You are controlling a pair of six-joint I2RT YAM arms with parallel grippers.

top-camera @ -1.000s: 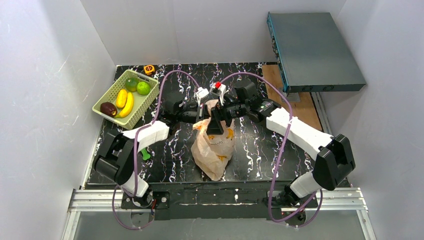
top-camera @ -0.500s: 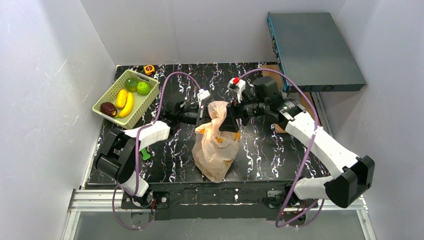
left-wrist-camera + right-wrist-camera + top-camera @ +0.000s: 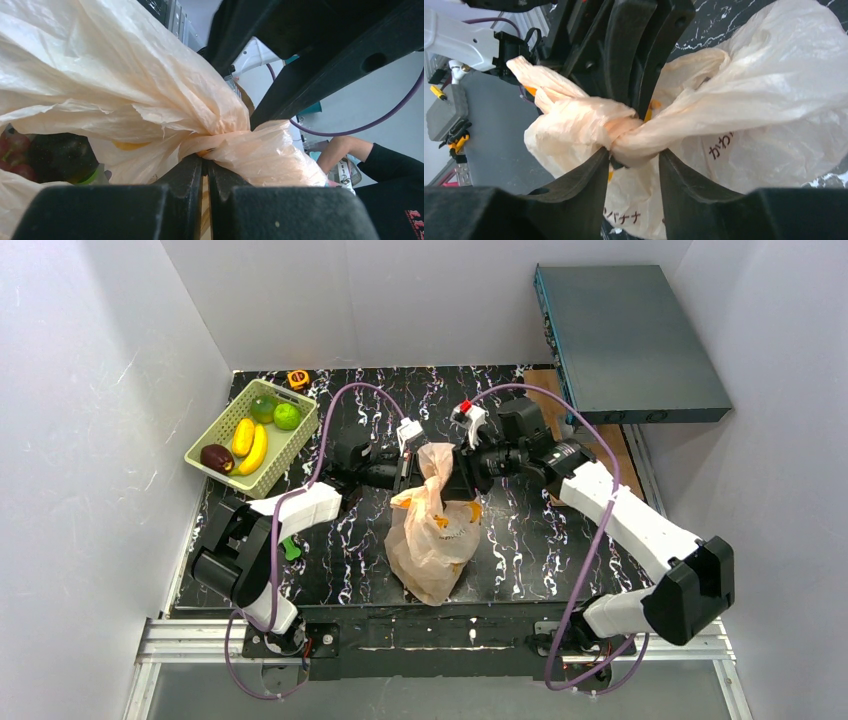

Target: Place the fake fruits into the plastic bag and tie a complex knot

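Cannot make out the fake fruits [image 3: 57,156] inside the plastic bag [image 3: 432,540] beyond a dark blur, finds the left gripper [image 3: 204,167] clamped tight on its bunched neck and the right gripper [image 3: 634,157] holding half-closed jaws loosely around that neck from the right, mid black marbled table [image 3: 530,540], white walls [image 3: 100,390] around.

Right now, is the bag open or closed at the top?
Closed. The bag has its top squeezed into a tight twist in both wrist views.
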